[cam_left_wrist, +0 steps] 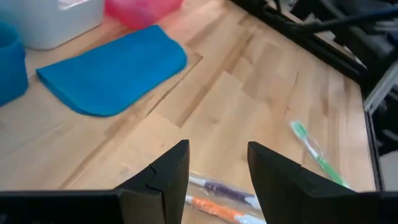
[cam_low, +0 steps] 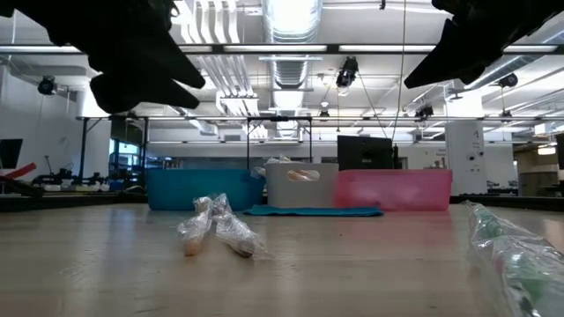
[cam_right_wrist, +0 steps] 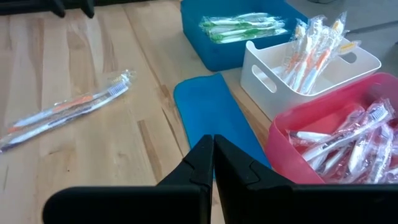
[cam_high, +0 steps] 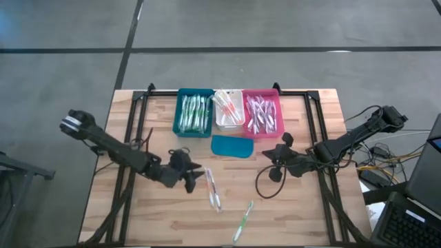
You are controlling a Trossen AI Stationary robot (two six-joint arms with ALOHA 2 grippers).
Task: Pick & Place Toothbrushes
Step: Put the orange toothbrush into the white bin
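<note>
Two wrapped toothbrushes (cam_high: 213, 190) lie side by side flat on the wood, one with orange and one with purple accents (cam_left_wrist: 219, 198). A green toothbrush (cam_high: 242, 220) lies nearer the front edge. My left gripper (cam_left_wrist: 217, 158) hovers open just left of and above the wrapped pair (cam_low: 216, 229), with nothing between its fingers. My right gripper (cam_right_wrist: 213, 149) is shut and empty, hanging just to the right of the teal lid-like piece (cam_high: 233, 146). Blue (cam_high: 195, 114), white (cam_high: 229, 110) and pink (cam_high: 262, 114) bins at the far side hold more toothbrushes.
The three bins stand in a row at the table's far edge, with the teal piece (cam_left_wrist: 115, 68) lying flat in front of them. Bare wood lies around the loose toothbrushes. Dark frame rails (cam_high: 127, 172) run along the table's left and right sides.
</note>
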